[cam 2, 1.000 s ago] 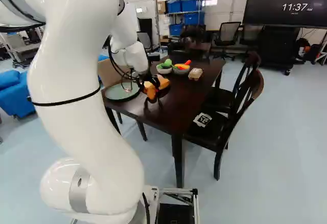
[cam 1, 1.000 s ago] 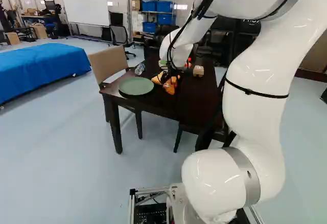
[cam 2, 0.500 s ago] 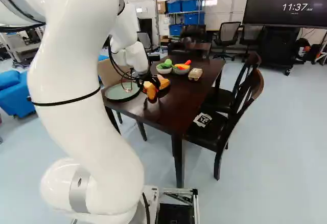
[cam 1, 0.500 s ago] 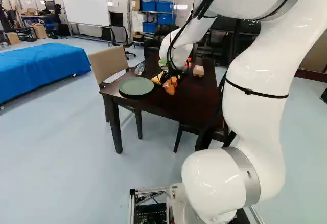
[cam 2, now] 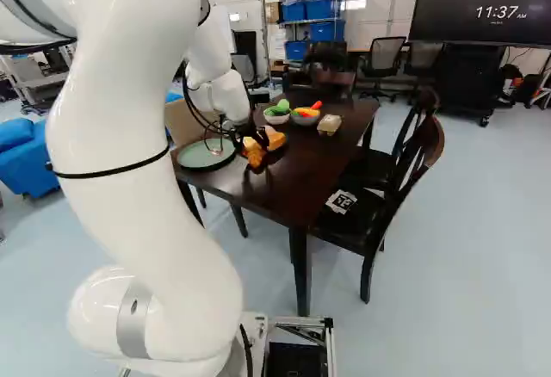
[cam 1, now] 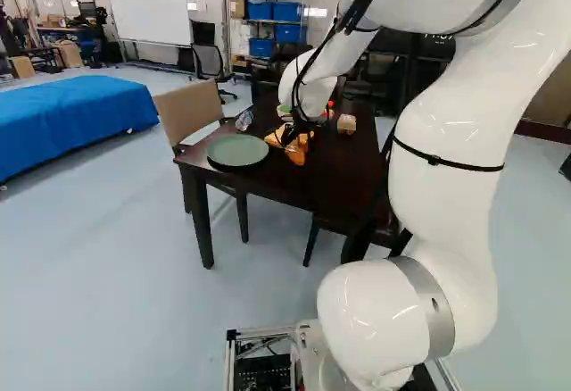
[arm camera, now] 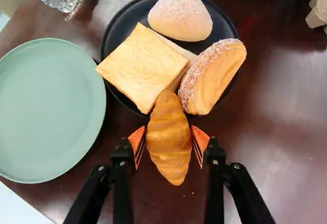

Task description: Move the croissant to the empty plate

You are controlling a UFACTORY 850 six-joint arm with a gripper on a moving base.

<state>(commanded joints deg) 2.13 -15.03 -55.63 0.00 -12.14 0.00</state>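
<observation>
The pincer (arm camera: 169, 134) grips the croissant (arm camera: 169, 147) by both sides. Risk: the croissant's tip lies against bread (arm camera: 143, 68) ahead of the pincer; lifting could drag it. Narrow pad contact could permit swivelling before the empty plate (arm camera: 48, 111), beside the pincer.

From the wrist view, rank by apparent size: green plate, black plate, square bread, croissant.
1. Green plate and black plate: too alike to rank
2. Square bread
3. Croissant, smallest as seen
</observation>
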